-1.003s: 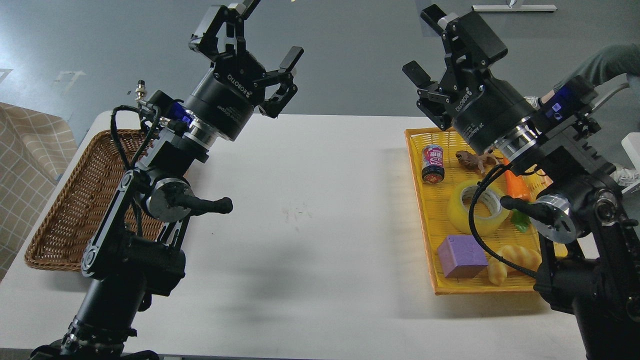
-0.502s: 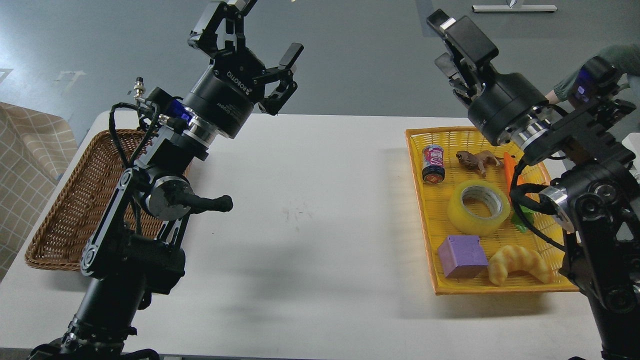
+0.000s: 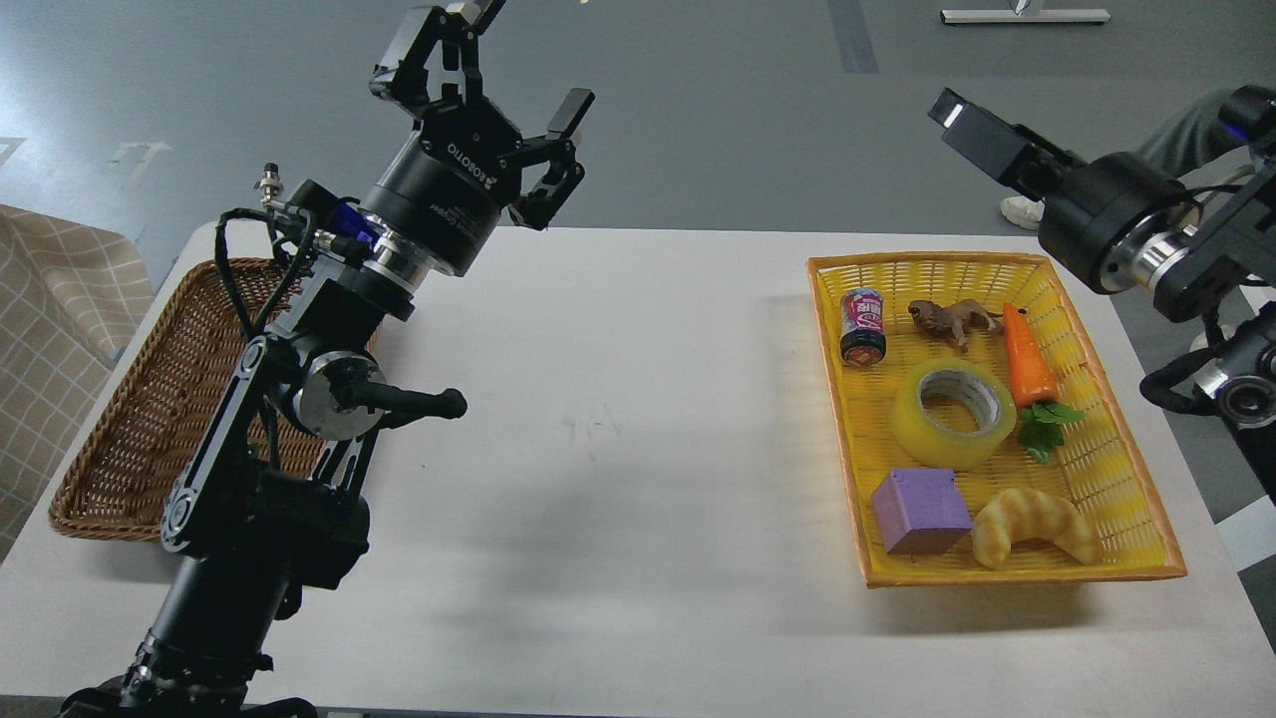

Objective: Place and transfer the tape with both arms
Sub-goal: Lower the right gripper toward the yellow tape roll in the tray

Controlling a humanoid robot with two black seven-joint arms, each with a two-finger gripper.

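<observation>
The tape (image 3: 947, 414), a wide yellowish translucent roll with a pale core, lies flat in the middle of the yellow tray (image 3: 835, 419) on the right of the white table. My left gripper (image 3: 503, 70) is open and empty, held high above the table's far left, far from the tape. My right gripper (image 3: 972, 122) is raised beyond the tray's far right corner, above and behind the tape. It is seen as one dark block, so its fingers cannot be told apart. Nothing touches the tape.
The tray also holds a small can (image 3: 862, 324), a brown toy animal (image 3: 952, 317), a toy carrot (image 3: 1027, 354), a purple cube (image 3: 922, 511) and a croissant toy (image 3: 1032, 524). A brown wicker basket (image 3: 120, 439) sits at the table's left edge behind my left arm.
My right arm has swung right and back, off the tray, uncovering the tape and carrot. My left gripper has barely shifted and stays open.
</observation>
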